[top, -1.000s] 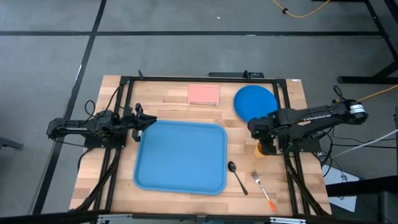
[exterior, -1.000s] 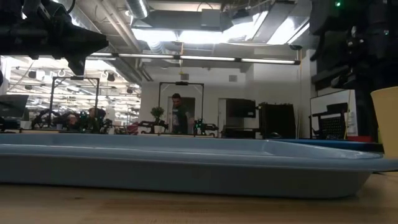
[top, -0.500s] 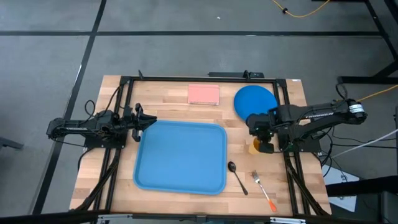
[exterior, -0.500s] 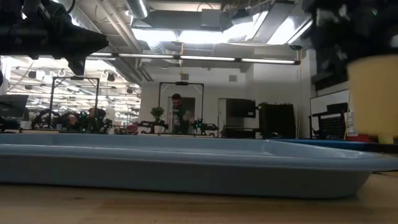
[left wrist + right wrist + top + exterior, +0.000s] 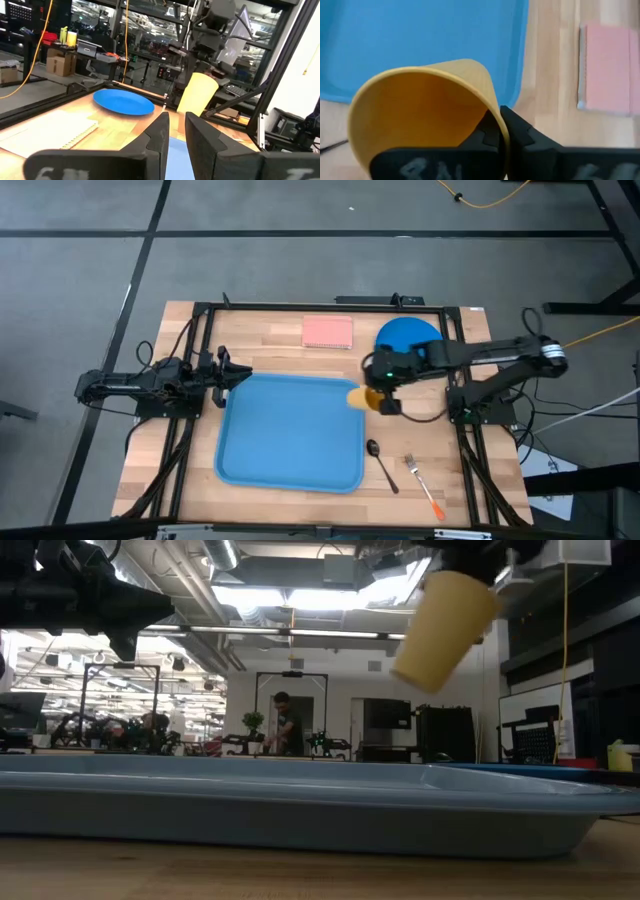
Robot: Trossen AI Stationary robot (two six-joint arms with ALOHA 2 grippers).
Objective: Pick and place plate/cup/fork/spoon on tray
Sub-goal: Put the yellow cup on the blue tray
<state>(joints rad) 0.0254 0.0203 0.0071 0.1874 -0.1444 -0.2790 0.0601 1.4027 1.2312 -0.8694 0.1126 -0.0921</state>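
Right gripper (image 5: pixel 383 392) carried the cup (image 5: pixel 360 397) above the tray's (image 5: pixel 290 430) right rim.
Its 2 fingers pinched the cup's wall, holding it tilted in mid-air; released like this, the tilted cup could tip or roll on landing.

Yellow cup (image 5: pixel 359 396) tilted, airborne over tray (image 5: pixel 290 430) edge.

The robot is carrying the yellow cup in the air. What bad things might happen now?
The right gripper pinches only the rim of the cup, and the cup hangs tilted, so it might slip and fall. It is right over the edge of the tray, so if let go now it could land on the rim and tip over onto the table.
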